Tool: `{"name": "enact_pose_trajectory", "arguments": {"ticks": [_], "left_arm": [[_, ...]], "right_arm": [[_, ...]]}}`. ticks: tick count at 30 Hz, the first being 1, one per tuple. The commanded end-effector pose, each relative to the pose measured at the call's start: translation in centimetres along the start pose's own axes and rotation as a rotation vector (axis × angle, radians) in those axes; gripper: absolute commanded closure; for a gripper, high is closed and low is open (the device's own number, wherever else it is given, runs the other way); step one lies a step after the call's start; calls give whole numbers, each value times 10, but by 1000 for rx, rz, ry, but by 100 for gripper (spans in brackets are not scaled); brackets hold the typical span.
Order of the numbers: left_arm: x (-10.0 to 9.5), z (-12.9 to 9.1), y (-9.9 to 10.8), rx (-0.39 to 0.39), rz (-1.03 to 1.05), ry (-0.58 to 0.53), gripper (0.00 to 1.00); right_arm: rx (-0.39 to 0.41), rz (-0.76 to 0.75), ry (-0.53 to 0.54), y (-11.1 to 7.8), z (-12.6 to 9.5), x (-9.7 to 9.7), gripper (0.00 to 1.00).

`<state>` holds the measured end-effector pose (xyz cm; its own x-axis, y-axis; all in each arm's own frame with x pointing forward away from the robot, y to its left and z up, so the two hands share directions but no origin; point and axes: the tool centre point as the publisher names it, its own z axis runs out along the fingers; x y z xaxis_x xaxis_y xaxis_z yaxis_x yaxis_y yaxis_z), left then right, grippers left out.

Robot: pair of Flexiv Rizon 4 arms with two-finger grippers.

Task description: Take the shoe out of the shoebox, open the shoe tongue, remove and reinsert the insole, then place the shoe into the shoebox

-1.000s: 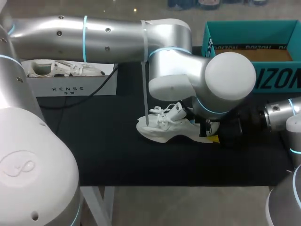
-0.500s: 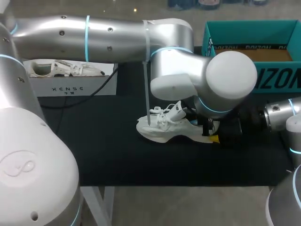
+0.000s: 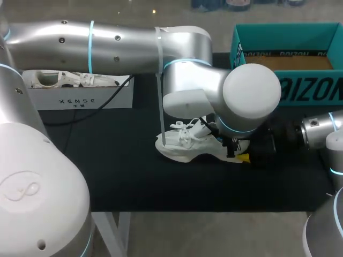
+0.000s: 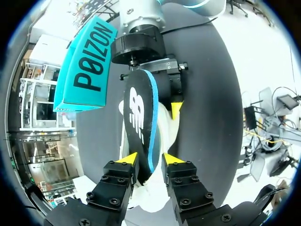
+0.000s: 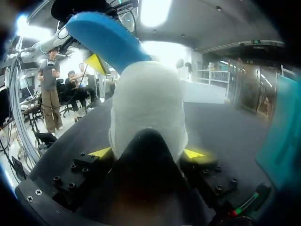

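Overhead, the left arm [image 3: 187,80] hides its own gripper and much of the shoe [image 3: 185,145] lying mid-table. The left gripper [image 4: 150,159] stands open around the insole [image 4: 140,117], which stands up out of the shoe. The right gripper [image 5: 146,153] clamps the heel. A white box [image 3: 80,100] holds another shoe [image 3: 64,79]. The teal shoebox [image 3: 284,35] shows its brown floor.

Lettering on teal box [image 3: 313,92], white box [image 3: 80,100]

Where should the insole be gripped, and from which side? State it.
Grip the insole partway along, near where it goes into the shoe, where the left tool stands open around it. Come from the side opposite the right tool, which pins the shoe's other end.
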<state>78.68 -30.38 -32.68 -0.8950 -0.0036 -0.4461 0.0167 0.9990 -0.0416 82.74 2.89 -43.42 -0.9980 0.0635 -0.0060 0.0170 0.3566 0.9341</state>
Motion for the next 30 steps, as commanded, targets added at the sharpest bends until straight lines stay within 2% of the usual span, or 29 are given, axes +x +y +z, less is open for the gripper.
{"name": "enact_pose_trajectory", "arguments": {"ticks": [1,16,18,19,26,30], "left_arm": [[-1,7,1,12,-1,5,71],[-12,18,-11,11,-23,5,82],[-12,18,-13,12,-23,1,87],[-12,19,-13,13,-24,0,100],[-13,13,-16,30,-35,-6,100],[-14,-4,-23,57,-48,-14,100]], "right_arm": [[2,1,-1,-5,4,-1,100],[2,1,-1,-5,4,-1,100],[2,1,-1,-5,4,-1,100],[2,1,-1,-5,4,-1,100],[2,1,-1,-5,4,-1,100],[2,1,-1,-5,4,-1,100]]}}
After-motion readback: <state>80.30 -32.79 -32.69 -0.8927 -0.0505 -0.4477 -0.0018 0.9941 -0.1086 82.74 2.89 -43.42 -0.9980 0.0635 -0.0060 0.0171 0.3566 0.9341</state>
